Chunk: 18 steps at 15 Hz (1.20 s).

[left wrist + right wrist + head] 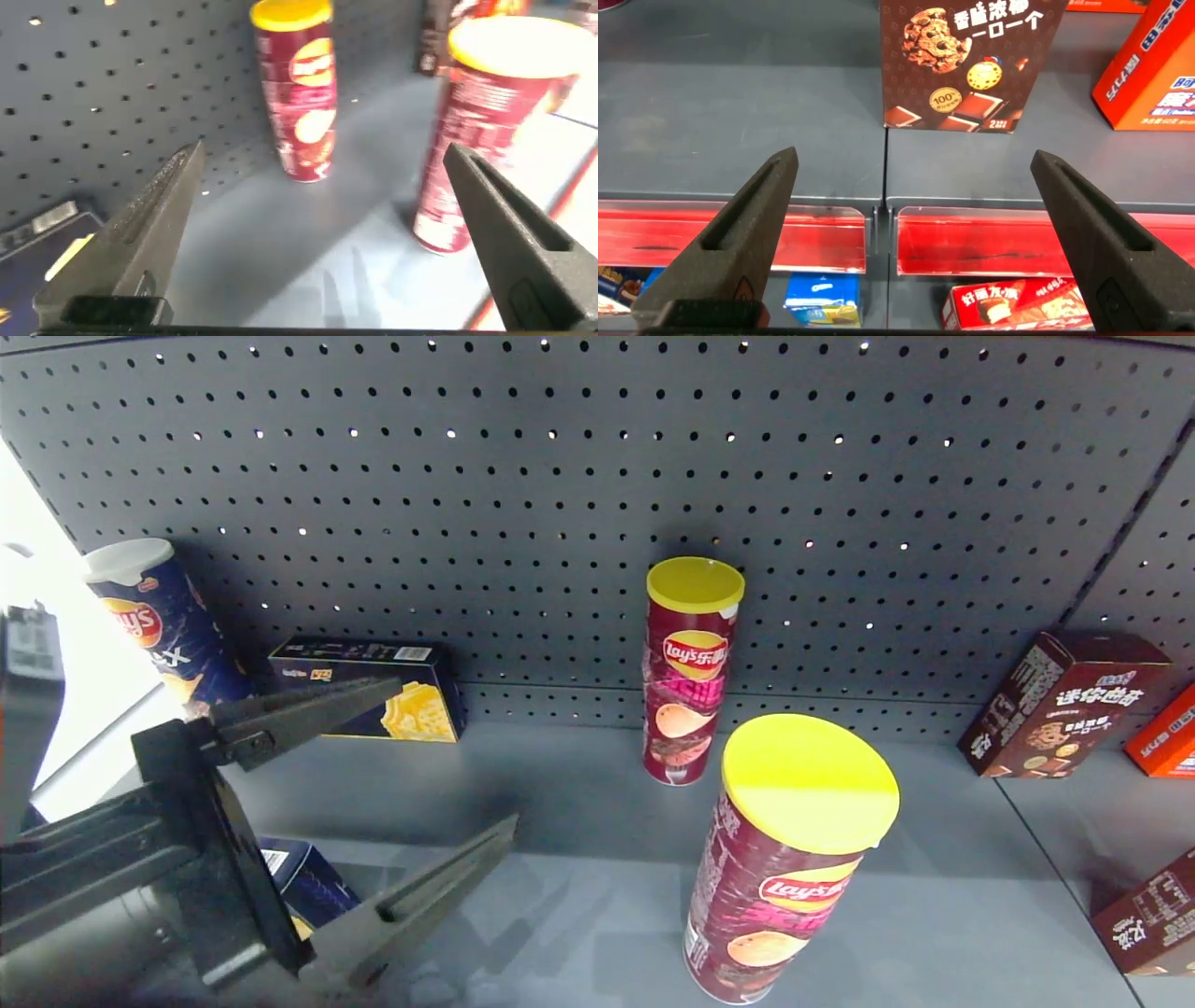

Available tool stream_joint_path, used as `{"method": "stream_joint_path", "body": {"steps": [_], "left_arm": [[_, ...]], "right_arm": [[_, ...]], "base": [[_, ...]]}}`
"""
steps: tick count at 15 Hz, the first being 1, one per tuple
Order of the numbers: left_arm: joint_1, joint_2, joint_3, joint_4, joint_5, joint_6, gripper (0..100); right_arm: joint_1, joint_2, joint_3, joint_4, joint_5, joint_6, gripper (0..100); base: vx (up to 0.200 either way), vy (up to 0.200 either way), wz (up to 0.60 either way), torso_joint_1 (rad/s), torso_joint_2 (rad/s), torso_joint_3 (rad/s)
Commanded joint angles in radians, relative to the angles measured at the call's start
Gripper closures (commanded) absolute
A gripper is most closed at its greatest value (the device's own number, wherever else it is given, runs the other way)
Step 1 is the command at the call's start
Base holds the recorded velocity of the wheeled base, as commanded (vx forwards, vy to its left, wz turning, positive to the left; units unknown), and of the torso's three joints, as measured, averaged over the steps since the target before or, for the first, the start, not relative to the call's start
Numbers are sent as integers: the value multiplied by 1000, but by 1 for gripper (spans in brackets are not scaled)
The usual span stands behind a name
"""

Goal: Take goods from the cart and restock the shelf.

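We see two maroon cans, both upright cardboard cylinders with glossy printed wraps and flat yellow plastic lids. The near can (784,868) stands toward the front edge of the shelf (579,859), right of its middle. The far can (689,681) stands at the back edge, just beside the pegboard (560,476). The two are apart, and each label shows a crisp picture.

The shelf is smooth grey metal, and the pegboard is dark sheet metal with rows of round holes.

The left gripper (456,751) hangs over the front left corner. Its two black wedge-shaped fingers are spread wide and hold nothing, well apart from both cans. Under it lies a blue box (303,882).

At the back left corner a blue can (159,625) with a white lid stands, and a flat cracker box (373,695) lies beside it along the back edge.

At the right end we count two brown boxes, one at the back (1060,705) and one at the front (1153,915). There are also two orange boxes (1167,742).

The right gripper (915,157) has its fingers spread too, and they are empty. It faces a cookie box (971,61) standing behind a red rail (971,243). We cannot tell whether it is one of the two brown boxes.
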Motion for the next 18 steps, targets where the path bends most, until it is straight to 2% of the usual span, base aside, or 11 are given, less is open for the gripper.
{"method": "stream_joint_path", "body": {"steps": [1, 4, 6, 8, 10, 11, 12, 13, 14, 15, 18], "left_arm": [[13, -220, 156, 26, 0, 7, 0], [205, -493, 343, 0, -3, 54, 0], [340, -690, 471, -7, -3, 46, 0], [488, -760, 494, 20, -6, 23, 0], [651, -920, 494, 197, -9, -16, 0], [694, -974, 494, 295, -11, -17, 0], [768, -1060, 494, 473, -20, -9, 0], [797, -1107, 494, 562, -41, -8, 0], [788, -1125, 494, 615, -90, -6, 0], [788, -1125, 494, 615, -130, -6, 0], [788, -1125, 494, 615, -135, -26, 0]], "right_arm": [[0, 1, 0, 0, 0, 0, 0], [0, 1, 0, 0, 0, 0, 0], [0, 1, 0, 0, 0, 0, 0], [0, 1, 0, 0, 0, 0, 0], [0, 1, 0, 0, 0, 0, 0], [0, 1, 0, 0, 0, -2, 0], [0, 1, 0, 0, 0, 0, 0], [0, 1, 0, 0, 0, -2, 0], [0, 1, 0, 0, 0, 0, 0], [0, 1, 0, 0, 0, 0, 0], [0, 1, 0, 0, 0, 0, 0]], "base": [[0, 0, 0, 0, 0, 0], [0, 0, 0, 0, 0, 0], [0, 0, 0, 0, 0, 0], [0, 0, 0, 0, 0, 0], [0, 0, 0, 0, 0, 0], [0, 0, 0, 0, 0, 0], [0, 0, 0, 0, 0, 0], [0, 0, 0, 0, 0, 0], [0, 0, 0, 0, 0, 0], [0, 0, 0, 0, 0, 0], [0, 0, 0, 0, 0, 0]]}}
